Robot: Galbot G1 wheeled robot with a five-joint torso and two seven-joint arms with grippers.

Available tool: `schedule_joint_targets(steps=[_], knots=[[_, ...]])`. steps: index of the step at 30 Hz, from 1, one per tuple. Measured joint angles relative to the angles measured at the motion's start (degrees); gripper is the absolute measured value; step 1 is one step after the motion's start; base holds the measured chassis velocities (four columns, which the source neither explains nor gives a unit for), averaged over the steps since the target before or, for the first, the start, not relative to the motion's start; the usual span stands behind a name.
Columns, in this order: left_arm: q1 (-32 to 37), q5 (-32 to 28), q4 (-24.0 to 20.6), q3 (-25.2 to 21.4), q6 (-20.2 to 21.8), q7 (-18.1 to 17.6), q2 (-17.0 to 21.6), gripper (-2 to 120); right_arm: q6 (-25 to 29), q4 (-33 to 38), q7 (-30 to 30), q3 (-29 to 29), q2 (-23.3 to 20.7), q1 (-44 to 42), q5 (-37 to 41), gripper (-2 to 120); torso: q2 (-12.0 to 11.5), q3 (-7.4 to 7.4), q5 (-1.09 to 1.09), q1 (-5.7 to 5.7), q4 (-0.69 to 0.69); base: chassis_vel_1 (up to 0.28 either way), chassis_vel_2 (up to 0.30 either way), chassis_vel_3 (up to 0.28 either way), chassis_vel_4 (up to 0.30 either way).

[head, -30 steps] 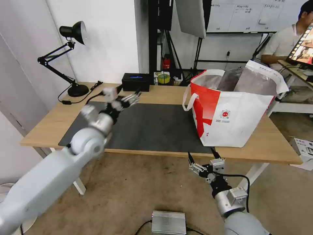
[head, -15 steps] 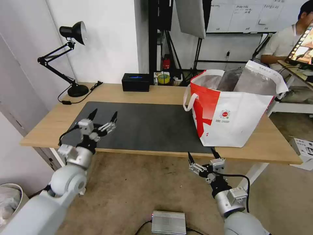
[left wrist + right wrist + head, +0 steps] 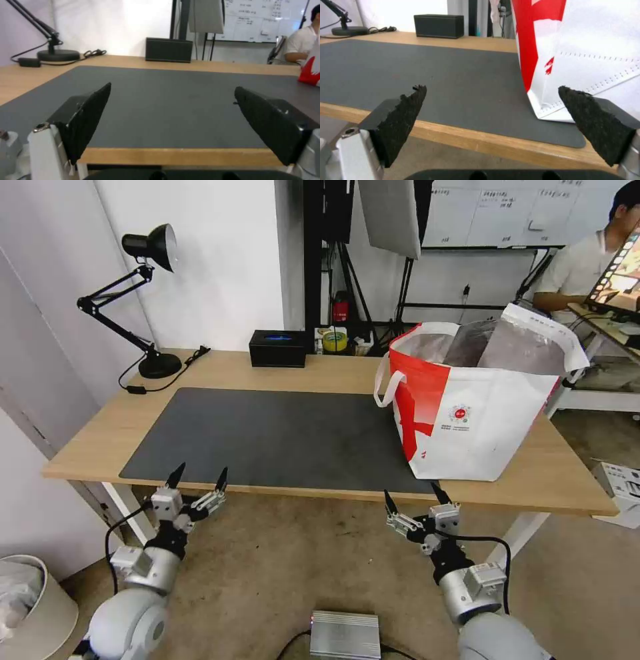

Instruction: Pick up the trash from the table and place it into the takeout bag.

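Both grippers — left gripper [image 3: 199, 478], right gripper [image 3: 411, 499] (spread) — at table [image 3: 333, 370] edge.

arms: silver-grey rounded joints | cabling: black, looped at wrists | left end effector [image 3: 198, 479], right end effector [image 3: 411, 500]: black pointed fingers, white mounts

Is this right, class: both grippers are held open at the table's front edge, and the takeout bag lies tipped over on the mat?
One thing is wrong. The takeout bag stands upright at the mat's right end, as the head view shows. The rest holds: the left gripper and right gripper are held open at the table's front edge.
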Motion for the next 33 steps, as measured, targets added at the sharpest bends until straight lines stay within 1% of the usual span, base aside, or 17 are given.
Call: schedule_joint_targets(steps=[4,33], knots=[[0.9,0.3,-0.1,-0.4,-0.4,0.0,-0.5,100,0.0,0.0,0.0,0.0,0.0,0.0,0.0,100,0.0,0.00,0.00,0.00,0.00,0.000,0.000,0.000,0.000],[0.4,0.1,-0.1,-0.1,-0.4,0.0,-0.4,100,0.0,0.0,0.0,0.0,0.0,0.0,0.0,100,0.0,0.00,0.00,0.00,0.00,0.000,0.000,0.000,0.000]])
